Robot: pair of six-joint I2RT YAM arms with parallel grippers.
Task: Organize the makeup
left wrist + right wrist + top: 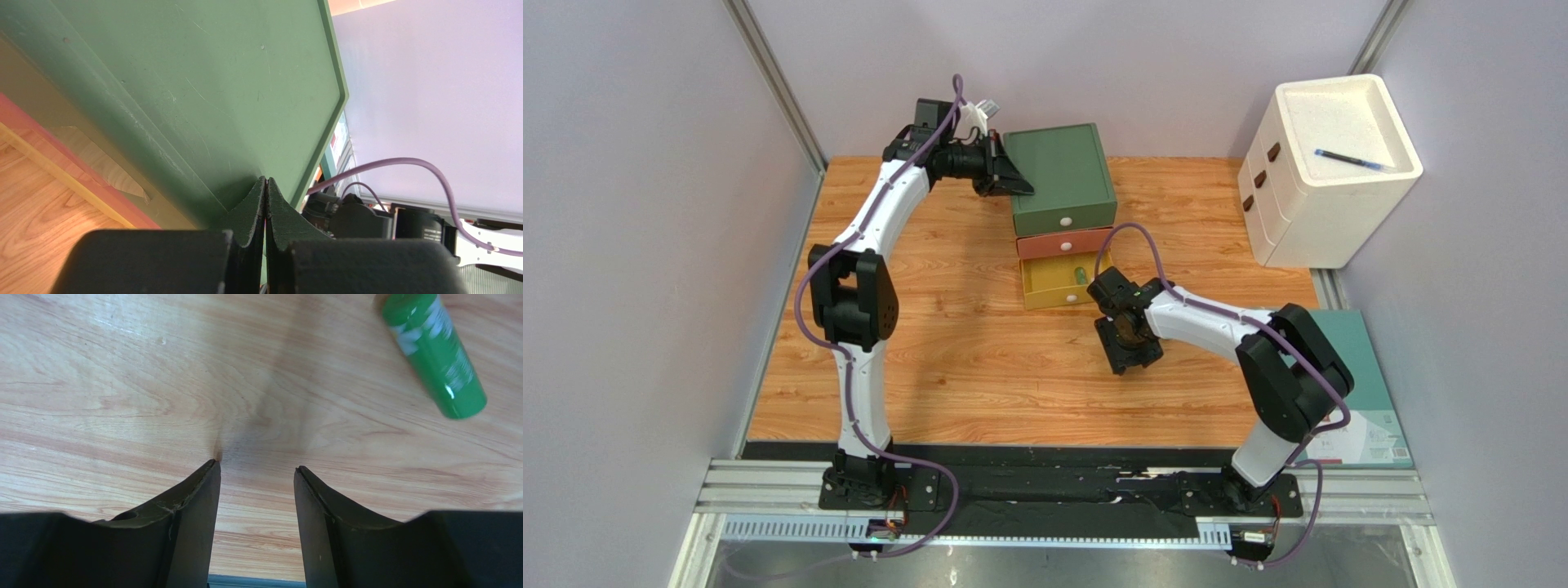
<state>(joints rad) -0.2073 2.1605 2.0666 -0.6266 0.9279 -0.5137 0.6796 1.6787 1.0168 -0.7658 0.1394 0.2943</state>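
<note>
Two pincers: the left pincer [266,182], jaws pressed together, sits at the green top of the drawer box [215,79], while the right pincer [256,467] hangs open over the bench [123,386], a green tube [436,352] lying near it.

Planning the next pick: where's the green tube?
Right wrist view, upper right corner: the green tube lies on the wooden tabletop, beyond the open right hand, not touching it.

The drawer box [1063,178] is dark green over salmon and yellow drawers; the tube [434,352] is bright green with white print; the desk [952,355] shows orange-brown woodgrain.
</note>
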